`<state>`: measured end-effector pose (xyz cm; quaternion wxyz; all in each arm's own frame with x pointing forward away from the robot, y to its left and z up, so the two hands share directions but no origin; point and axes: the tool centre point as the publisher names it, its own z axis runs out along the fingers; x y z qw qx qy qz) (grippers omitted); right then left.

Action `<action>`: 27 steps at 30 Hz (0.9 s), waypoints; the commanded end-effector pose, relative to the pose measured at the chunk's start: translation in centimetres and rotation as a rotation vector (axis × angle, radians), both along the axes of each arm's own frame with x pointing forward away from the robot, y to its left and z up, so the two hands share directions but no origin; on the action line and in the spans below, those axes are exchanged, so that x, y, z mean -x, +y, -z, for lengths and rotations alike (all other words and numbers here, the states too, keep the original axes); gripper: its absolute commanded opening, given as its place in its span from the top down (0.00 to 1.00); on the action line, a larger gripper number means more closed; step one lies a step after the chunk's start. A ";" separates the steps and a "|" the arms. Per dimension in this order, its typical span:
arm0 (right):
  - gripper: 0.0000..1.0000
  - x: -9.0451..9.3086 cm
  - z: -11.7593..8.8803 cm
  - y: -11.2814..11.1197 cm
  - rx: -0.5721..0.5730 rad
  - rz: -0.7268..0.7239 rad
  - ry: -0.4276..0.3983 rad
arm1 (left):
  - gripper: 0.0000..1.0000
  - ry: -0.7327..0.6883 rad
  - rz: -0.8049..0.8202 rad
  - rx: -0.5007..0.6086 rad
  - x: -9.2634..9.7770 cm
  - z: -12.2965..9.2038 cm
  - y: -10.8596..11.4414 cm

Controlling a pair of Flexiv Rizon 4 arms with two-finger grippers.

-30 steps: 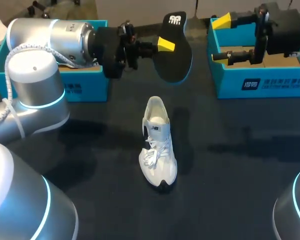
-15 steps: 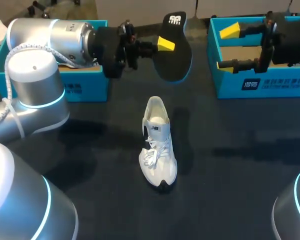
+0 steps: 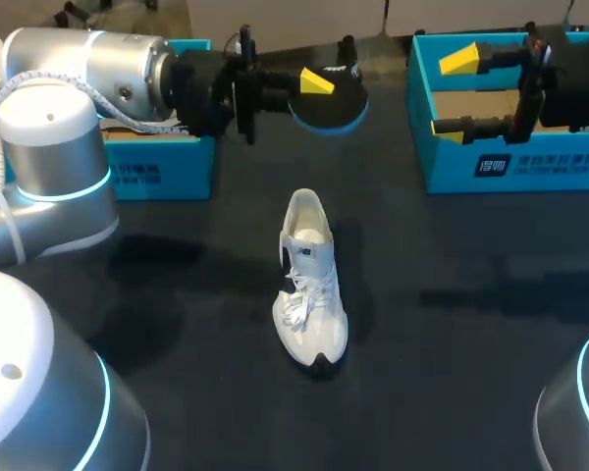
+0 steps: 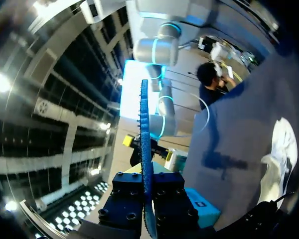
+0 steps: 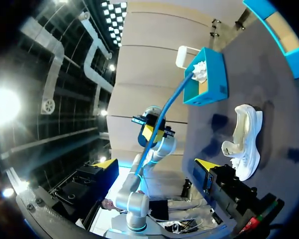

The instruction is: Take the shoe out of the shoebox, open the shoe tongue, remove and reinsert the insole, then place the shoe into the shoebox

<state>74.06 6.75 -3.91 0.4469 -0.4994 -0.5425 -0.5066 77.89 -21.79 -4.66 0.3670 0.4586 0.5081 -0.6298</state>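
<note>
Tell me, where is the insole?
In the head view, the left gripper holds the insole above the far middle of the table, between the left shoebox and the right shoebox, beyond the shoe.

Overhead light; soft shadow beside the shoe point(image 3: 309, 285); wrist views perhaps glare-washed.

Dark print point(image 3: 537, 164) with a small square logo sits on the front wall of the right shoebox point(image 3: 452, 175); the characters are too small for me to read. The left shoebox point(image 3: 182, 169) carries similar dark characters on its front wall, partly hidden behind my left arm point(image 3: 54, 157), unreadable. The shoe point(image 3: 309, 294) has a small dark side mark, illegible.
</note>
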 end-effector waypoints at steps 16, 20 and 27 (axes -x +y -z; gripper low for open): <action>0.00 0.0 0.0 0.1 0.001 0.002 0.001 | 1.00 0.821 -0.038 -0.121 -0.1 1.1 -1.0; 0.00 0.0 0.0 0.1 0.001 0.002 0.001 | 1.00 1.010 0.031 -0.122 -0.3 1.4 -1.0; 0.00 0.0 0.0 0.1 0.001 0.002 0.001 | 1.00 1.136 0.044 -0.089 -0.4 1.0 -1.4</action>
